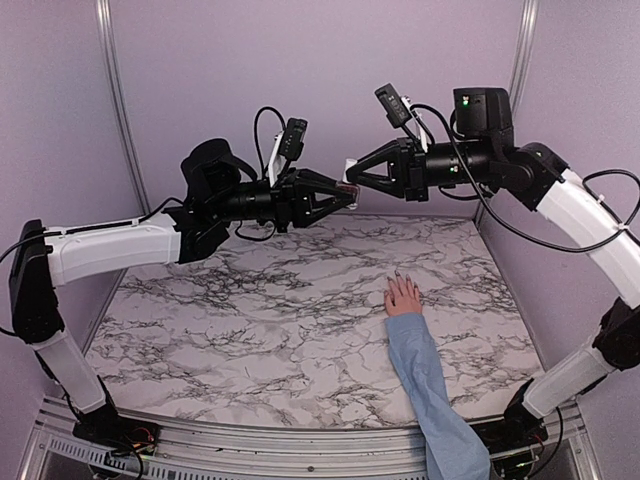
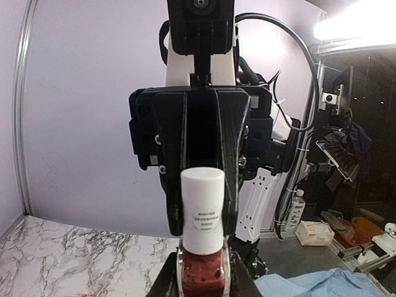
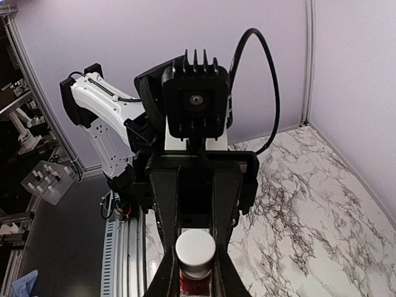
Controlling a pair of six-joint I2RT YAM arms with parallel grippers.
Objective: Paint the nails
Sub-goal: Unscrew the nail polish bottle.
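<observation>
While the left gripper (image 1: 349, 190) clamps the red bottle (image 2: 201, 278) and the right gripper (image 1: 351, 170) pinches its white cap (image 2: 202, 204) in mid-air, the nails (image 1: 398, 277) lie below on a small hand (image 1: 405, 298) resting flat on the marble table (image 1: 250, 300).

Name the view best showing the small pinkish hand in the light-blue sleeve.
Top external: the pinkish hand lies whole on the marbled table. Left wrist catches only light-blue fabric, probably sleeve; right wrist, no hand.

White links (image 1: 110, 250), black joints (image 1: 30, 285), looping black cables (image 3: 273, 83).
</observation>
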